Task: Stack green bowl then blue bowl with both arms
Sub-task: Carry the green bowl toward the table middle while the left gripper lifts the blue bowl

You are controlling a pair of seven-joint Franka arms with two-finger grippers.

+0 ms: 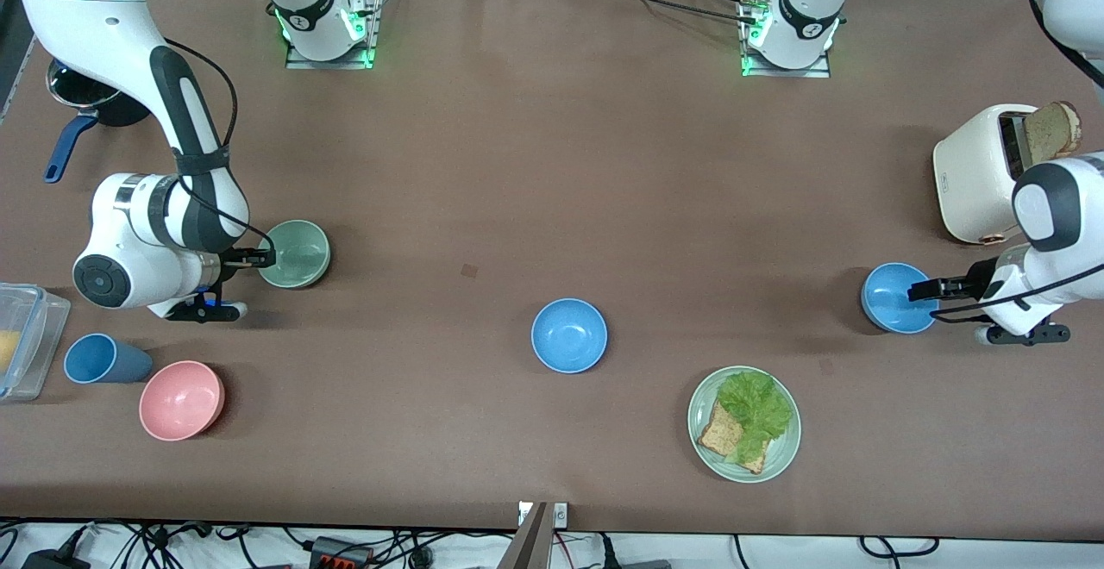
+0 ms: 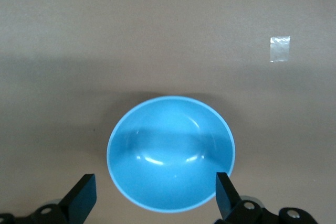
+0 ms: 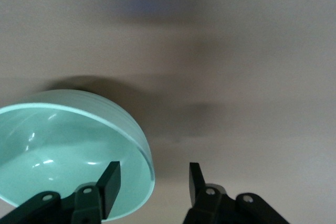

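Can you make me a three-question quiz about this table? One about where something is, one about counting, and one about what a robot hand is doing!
1. Where is the toast?
A. In the toaster
B. In the pink bowl
C. In the blue cup

2. How many blue bowls are on the table?
A. One
B. Two
C. Four

3. What is the right gripper doing?
A. Straddling the green bowl's rim
B. Holding the cup
C. Resting on the plate

Answers:
1 A: the toast sticks out of the toaster.
2 B: one blue bowl mid-table, another blue bowl at the open left gripper.
3 A: the right gripper has one finger inside the green bowl, one outside.
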